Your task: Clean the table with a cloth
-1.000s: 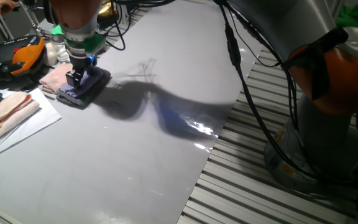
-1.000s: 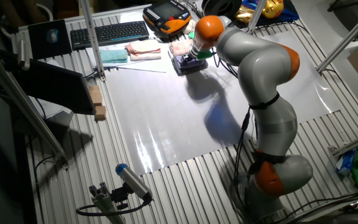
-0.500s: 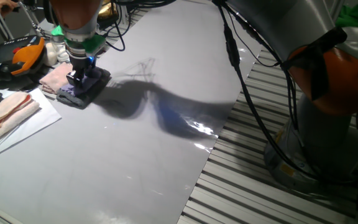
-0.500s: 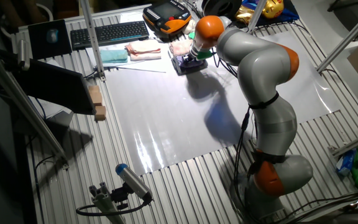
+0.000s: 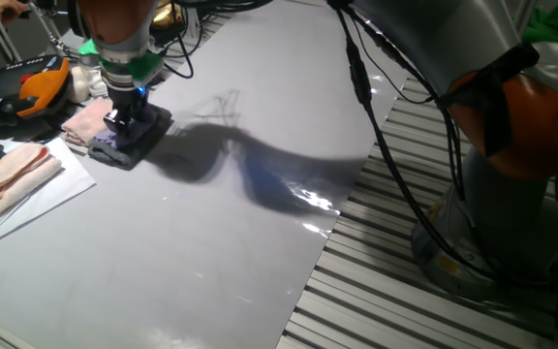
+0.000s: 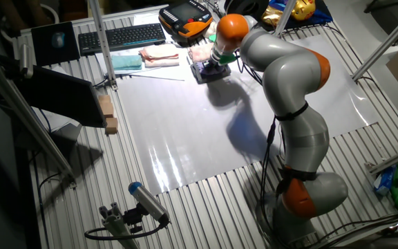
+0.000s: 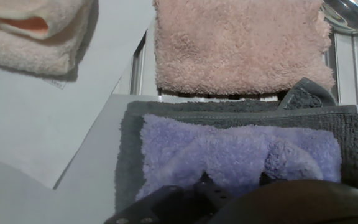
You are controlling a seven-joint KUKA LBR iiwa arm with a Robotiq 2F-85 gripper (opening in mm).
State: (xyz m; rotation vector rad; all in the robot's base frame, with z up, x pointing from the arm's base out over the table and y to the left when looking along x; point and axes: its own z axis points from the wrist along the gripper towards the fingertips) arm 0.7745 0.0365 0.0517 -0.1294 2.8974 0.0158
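Lavender cloth (image 7: 241,155) lies nearest the hand camera, spread on top of a dark grey folded cloth (image 7: 129,155) at the far edge of the table (image 5: 260,242). Pressed down onto the lavender cloth is the gripper (image 5: 124,121); its fingers are apart; whether they are closing cannot be told. Just beyond the grey cloth lies a pink folded cloth (image 7: 238,43), with another pink cloth (image 7: 36,34) farther off to the side on white paper (image 7: 36,130).
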